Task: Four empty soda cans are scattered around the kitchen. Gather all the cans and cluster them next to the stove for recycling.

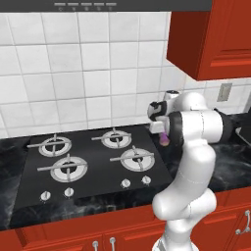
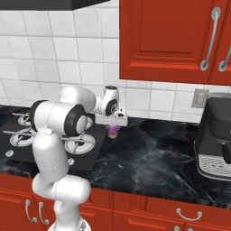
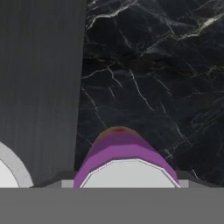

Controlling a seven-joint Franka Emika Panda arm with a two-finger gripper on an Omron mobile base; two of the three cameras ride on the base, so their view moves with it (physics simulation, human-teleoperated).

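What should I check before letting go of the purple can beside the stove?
1. Can in the gripper: ok, the purple can sits between the jaws, silver top toward the hand camera.
2. Position next to the stove: ok, the can is just past the cooktop's right edge.
3. Landing spot: ok, bare black countertop lies under the can.
4. Can resting on the countertop: cannot tell, no view shows whether its base touches the counter.
5. Can upright: ok, it looks vertical in both base views.
6. Other cans already clustered here: not ok, none are beside the stove.
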